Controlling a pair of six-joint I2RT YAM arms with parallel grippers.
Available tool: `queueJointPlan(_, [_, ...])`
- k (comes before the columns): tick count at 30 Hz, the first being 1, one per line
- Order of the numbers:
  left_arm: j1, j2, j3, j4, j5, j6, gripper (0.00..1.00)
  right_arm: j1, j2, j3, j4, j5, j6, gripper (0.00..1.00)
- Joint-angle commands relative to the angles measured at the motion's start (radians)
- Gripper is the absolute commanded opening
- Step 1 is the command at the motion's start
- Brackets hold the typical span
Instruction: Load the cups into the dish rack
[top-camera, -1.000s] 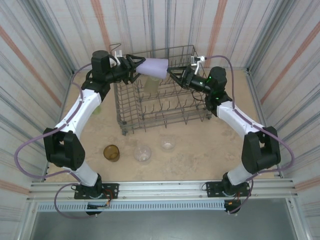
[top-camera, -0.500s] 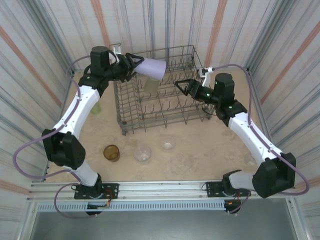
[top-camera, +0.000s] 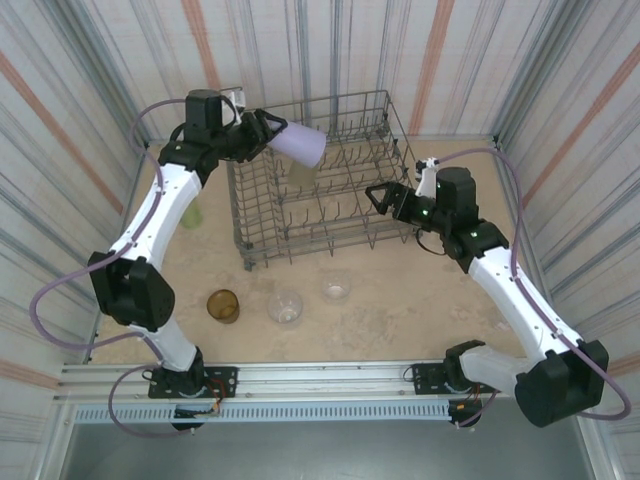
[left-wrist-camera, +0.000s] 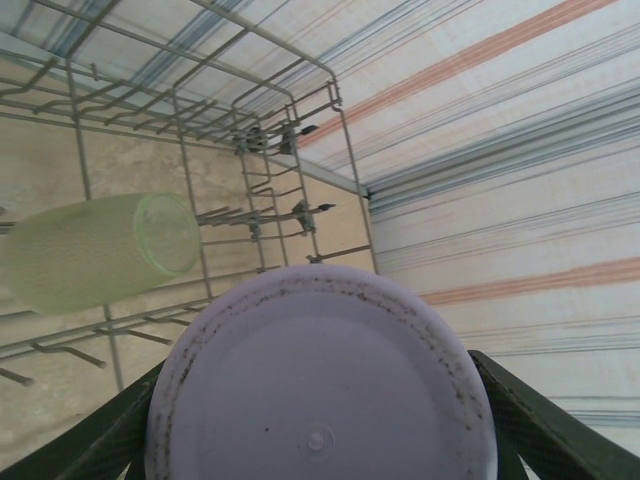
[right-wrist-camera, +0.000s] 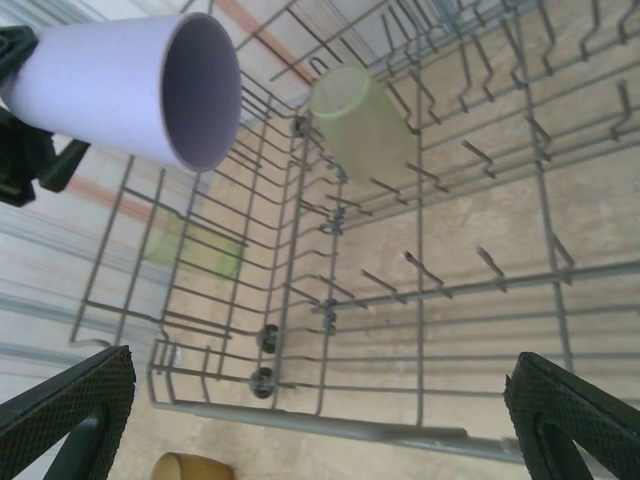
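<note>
The tan desk (top-camera: 400, 300) is hemmed by striped walls (top-camera: 90, 90) that stand close behind the dish rack (top-camera: 330, 200) and to its left and right, so the widest bare surface lies in front of the rack. The rack is the largest thing on the desk, a grey wire basket with tall grid sides and rows of upright tines (right-wrist-camera: 480, 265) crowding its floor. Most of those rows are unoccupied, with free space across the rack's middle and right. The left pincer (top-camera: 262, 135) is above the rack's back-left corner, closed on the base end of the lavender cup (top-camera: 300, 145). The cup is held sideways in the air above the rim, with its open mouth facing the rack's interior. The right pincer (top-camera: 385, 197) is at the rack's right side with its jaws spread wide and nothing between them, well apart from every cup. One yellow-green cup (top-camera: 303, 172) lies tilted on the tines in the rack's back-left part, just below the lavender cup. A second yellow-green cup (top-camera: 192, 215) stands on the desk outside the rack's left wall, partly hidden by the left arm. In front of the rack stand the amber cup (top-camera: 222, 305), off its front-left corner, and two clear cups (top-camera: 285, 307), the other (top-camera: 336, 290) nearer the rack's front middle.
</note>
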Motion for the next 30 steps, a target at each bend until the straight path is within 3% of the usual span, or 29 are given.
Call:
queueJointPlan(1, [-0.017, 0.025, 0.054, -0.044, -0.038, 0.105, 0.29, -0.006, -0.043, -0.028, -0.064, 0.058, -0.042, 0.99])
queueJointPlan(23, [-0.168, 0.162, 0.258, -0.275, -0.4, 0.466, 0.27, -0.017, -0.093, -0.071, -0.163, 0.144, -0.108, 0.99])
queueJointPlan(30, [-0.198, 0.178, 0.262, -0.284, -0.458, 0.519, 0.27, -0.02, -0.084, -0.077, -0.163, 0.146, -0.115, 0.99])
